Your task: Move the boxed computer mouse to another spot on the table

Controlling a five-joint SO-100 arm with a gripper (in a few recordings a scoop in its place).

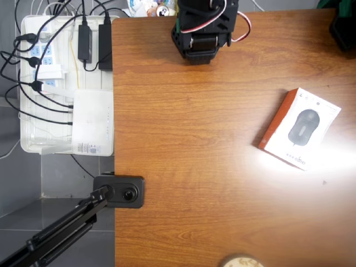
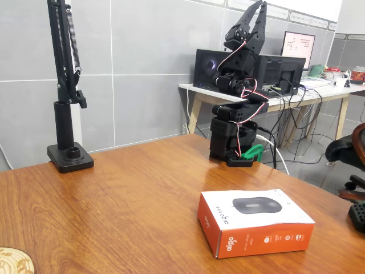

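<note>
Mouse box (image 1: 300, 128) lies flat on the table (image 1: 194, 139), printed face up, at the right side in the overhead view, turned at a slant to the table edges. Orange-red side faces left there. In the fixed view the box (image 2: 254, 221) sits in the near foreground, orange-red sides toward the camera, dark mouse print on the white top. Nothing touches it. A bright glare patch on the wood just below the box in the overhead view.

Arm (image 2: 236, 123) well apart from the box, base at the far table edge, folded upright. Gripper (image 2: 256, 10) raised high, pointing up, fingers slightly parted at the tips, holding nothing. In the overhead view the arm (image 1: 203, 28) shows at the top edge as a dark mass with red and white wires.

Black lamp-stand base (image 1: 119, 192) clamped at the table's left edge in the overhead view; the same stand (image 2: 67, 114) stands far left in the fixed view. Off the table, left: white tray (image 1: 33, 142) holding power strips, cables, a white router (image 1: 93, 119). Round tan disc (image 2: 14, 261) at the near corner.
</note>
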